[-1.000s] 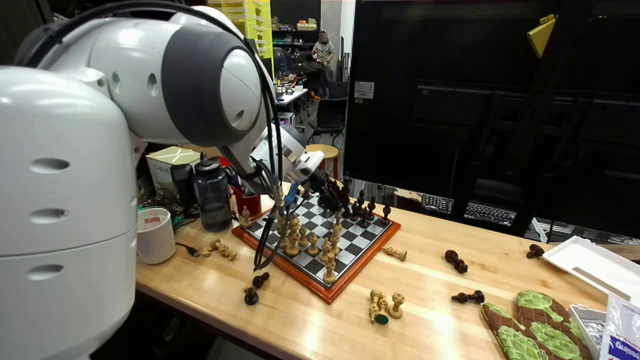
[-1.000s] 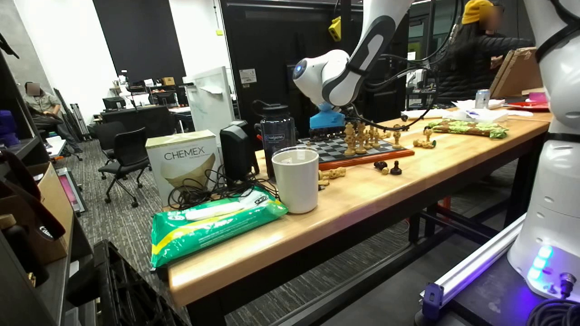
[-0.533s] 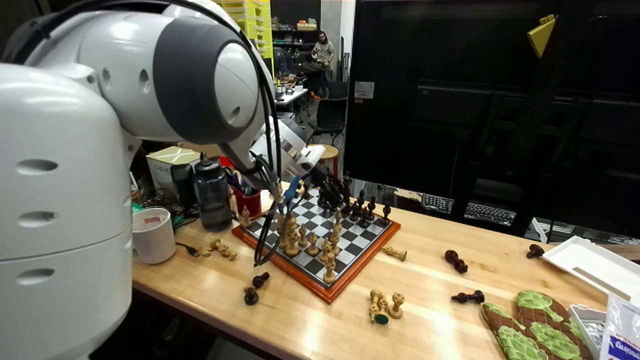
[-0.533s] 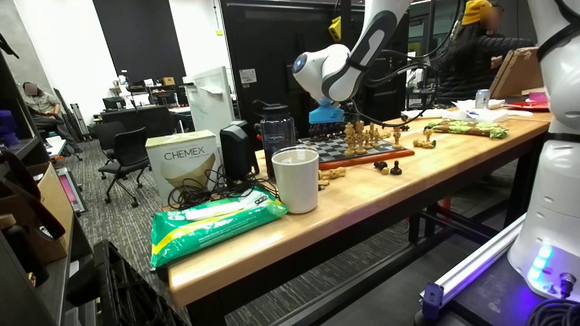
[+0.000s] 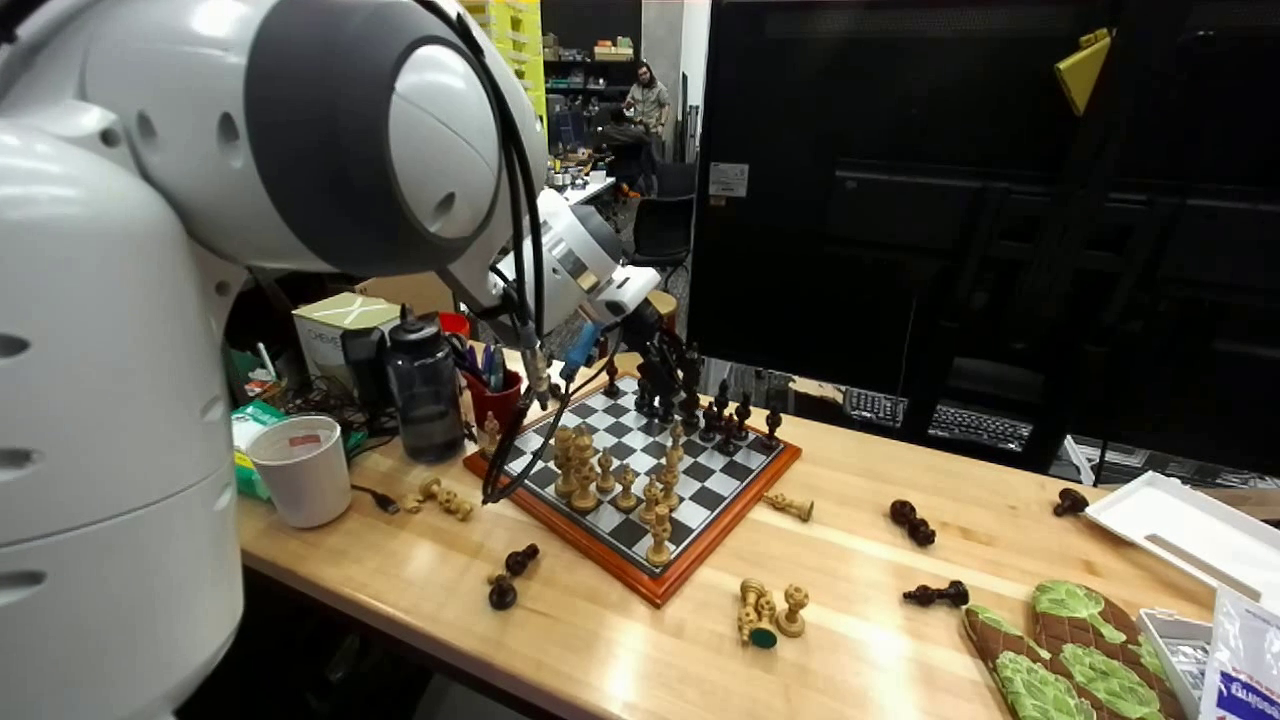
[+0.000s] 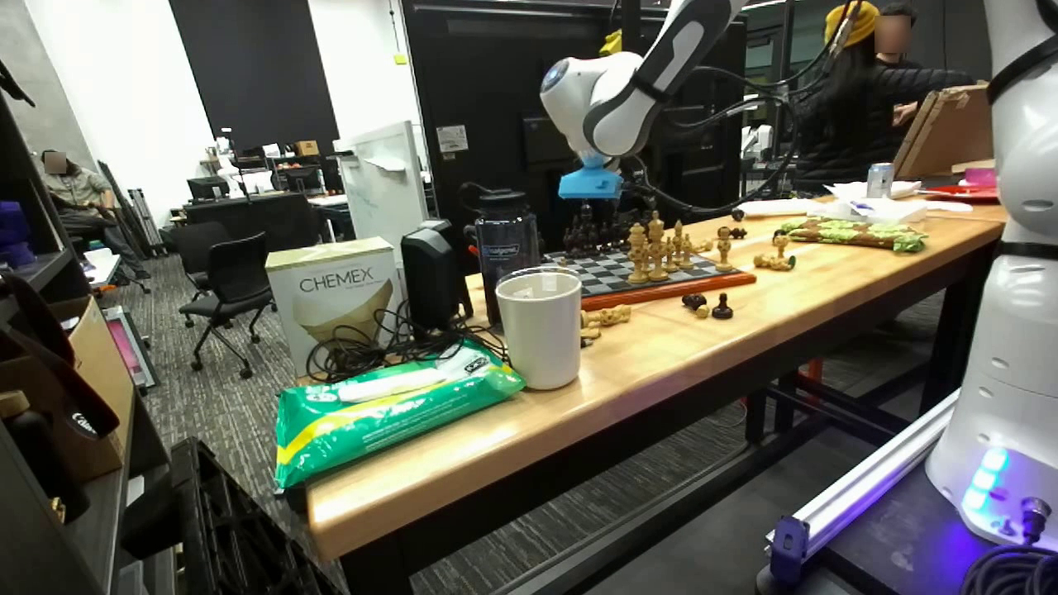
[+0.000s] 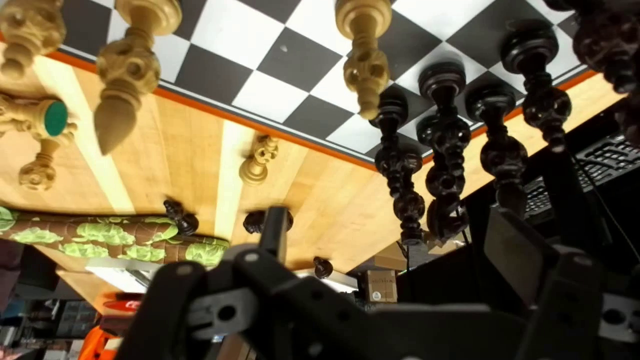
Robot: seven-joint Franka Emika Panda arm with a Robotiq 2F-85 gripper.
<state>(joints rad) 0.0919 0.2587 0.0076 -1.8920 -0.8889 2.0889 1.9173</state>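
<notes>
My gripper (image 7: 395, 240) is open in the wrist view, its two fingers wide apart with nothing held between them. In an exterior view the gripper (image 5: 662, 372) is above the far side of the chessboard (image 5: 725, 521), close over standing dark chess pieces (image 5: 730, 435). The dark pieces (image 7: 445, 135) show beyond the fingers in the wrist view. Light chess pieces (image 5: 585, 490) stand on the near side of the board; one light piece (image 7: 366, 70) stands near the dark ones. In an exterior view the blue wrist part (image 6: 591, 183) shows, and the fingertips are hard to make out.
Fallen pieces lie around the board: light ones (image 5: 765, 615), dark ones (image 5: 935, 594). A black bottle (image 5: 425, 390), a red pen cup (image 5: 492, 398) and a white cup (image 5: 300, 470) stand beside the board. An oven mitt (image 5: 1080, 645) and a white tray (image 5: 1190, 530) lie at the table's far end.
The arm and gripper have risen away from the board, almost straight up. More of the standing dark pieces shows below the gripper. The chess pieces look unmoved.
</notes>
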